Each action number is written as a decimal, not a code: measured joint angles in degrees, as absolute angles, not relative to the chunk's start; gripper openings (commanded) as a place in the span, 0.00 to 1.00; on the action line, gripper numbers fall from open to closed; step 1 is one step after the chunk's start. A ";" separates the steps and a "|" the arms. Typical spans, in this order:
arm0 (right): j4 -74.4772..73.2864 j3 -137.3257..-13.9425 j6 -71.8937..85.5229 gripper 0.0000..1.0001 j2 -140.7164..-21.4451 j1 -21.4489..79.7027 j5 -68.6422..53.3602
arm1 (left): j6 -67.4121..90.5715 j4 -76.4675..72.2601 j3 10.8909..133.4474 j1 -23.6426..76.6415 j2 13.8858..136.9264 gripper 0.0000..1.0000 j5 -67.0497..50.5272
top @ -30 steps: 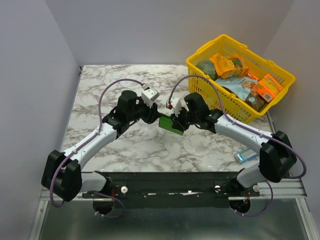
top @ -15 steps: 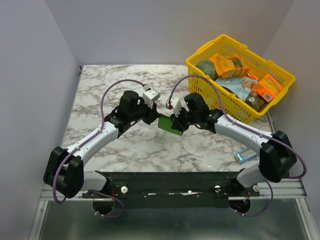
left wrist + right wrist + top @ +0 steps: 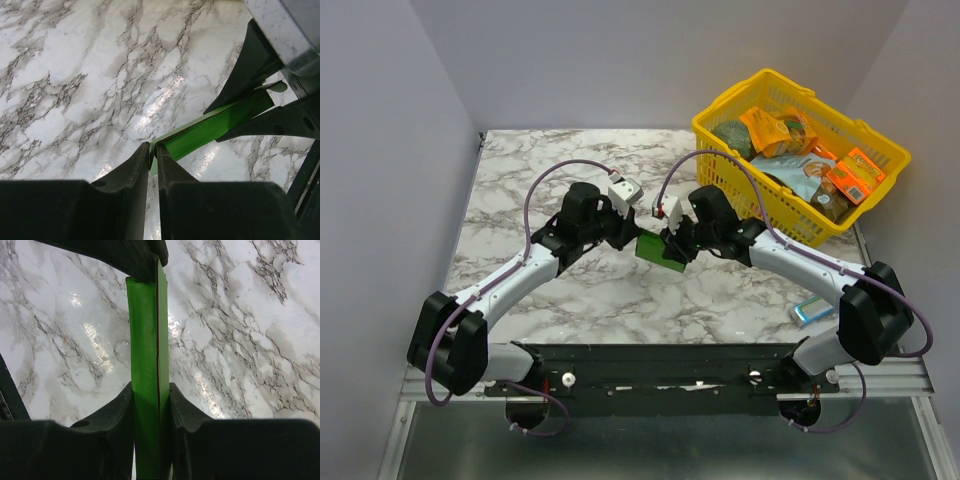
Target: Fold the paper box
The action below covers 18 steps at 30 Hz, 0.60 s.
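The paper box [image 3: 659, 250] is bright green card, folded narrow, held above the marble table between both grippers at mid table. My left gripper [image 3: 638, 236] is shut on its left edge; in the left wrist view the card [image 3: 215, 127] runs from my closed fingertips [image 3: 152, 150] up right to the other gripper's black fingers [image 3: 250, 65]. My right gripper [image 3: 672, 243] is shut on the box's right end; in the right wrist view the green strip [image 3: 146, 365] stands upright between my pads [image 3: 185, 410], its far end under the left gripper's fingers [image 3: 135, 257].
A yellow plastic basket [image 3: 880, 150] full of snack packs stands at the back right. A small blue-and-white pack [image 3: 812, 310] lies near the right arm's base. Grey walls enclose the left, back and right of the marble table [image 3: 540, 160].
The left gripper has come down slightly and closed on the box. The right arm and box stay almost still.
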<state>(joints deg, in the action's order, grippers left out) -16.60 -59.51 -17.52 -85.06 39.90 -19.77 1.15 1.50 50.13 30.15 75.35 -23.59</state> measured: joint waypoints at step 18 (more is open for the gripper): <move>-17.02 -59.48 -17.41 0.21 -85.06 40.23 -18.57 | 2.72 1.83 50.15 32.10 75.35 0.00 -20.12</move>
